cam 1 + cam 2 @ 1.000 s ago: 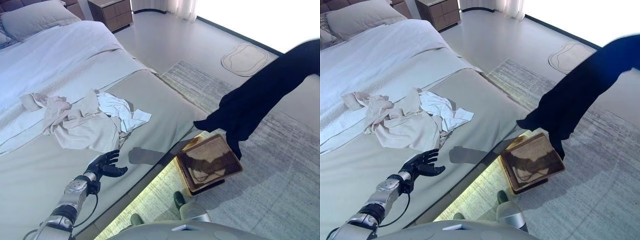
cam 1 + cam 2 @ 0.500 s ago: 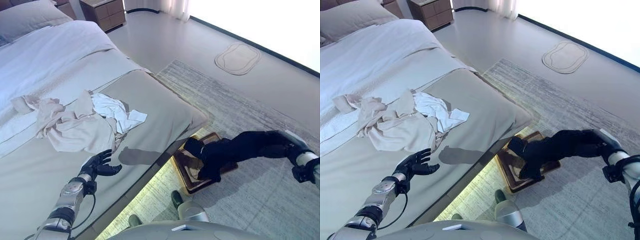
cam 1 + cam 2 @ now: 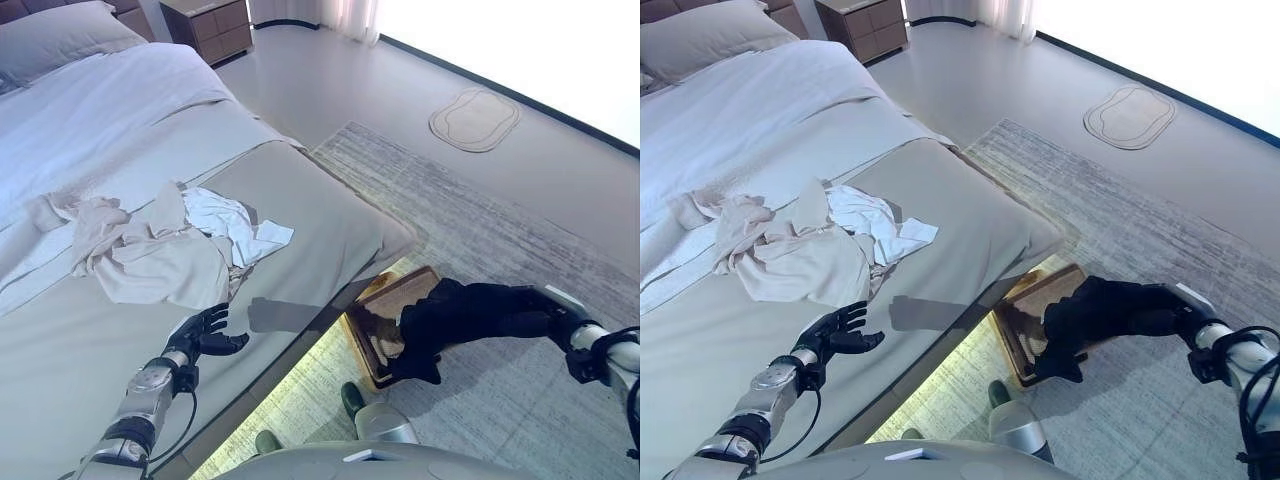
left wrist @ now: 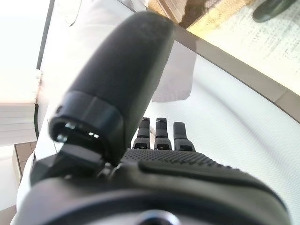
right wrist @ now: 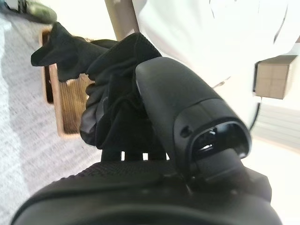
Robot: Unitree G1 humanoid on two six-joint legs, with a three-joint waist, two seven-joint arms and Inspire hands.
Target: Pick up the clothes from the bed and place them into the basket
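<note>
A heap of beige clothes (image 3: 150,265) with a white garment (image 3: 235,220) lies on the bed (image 3: 320,230). My left hand (image 3: 203,333) is open and empty just above the bed cover, just short of the heap's near edge; its fingers (image 4: 159,136) are straight. My right hand (image 5: 140,187) is shut on a black garment (image 3: 460,315), whose folds hide its fingers. The garment stretches from the hand down to the brown wicker basket (image 3: 375,310) on the floor beside the bed, its free end draped over the basket's near rim.
A white duvet and a pillow (image 3: 70,30) cover the far part of the bed. A wooden nightstand (image 3: 205,25) stands behind it. A grey rug (image 3: 480,220) lies under the basket, and a small oval mat (image 3: 475,118) lies farther off.
My right arm has swung the black garment down from the air onto the basket. My left hand has stayed by the heap. The view has shifted a little.
</note>
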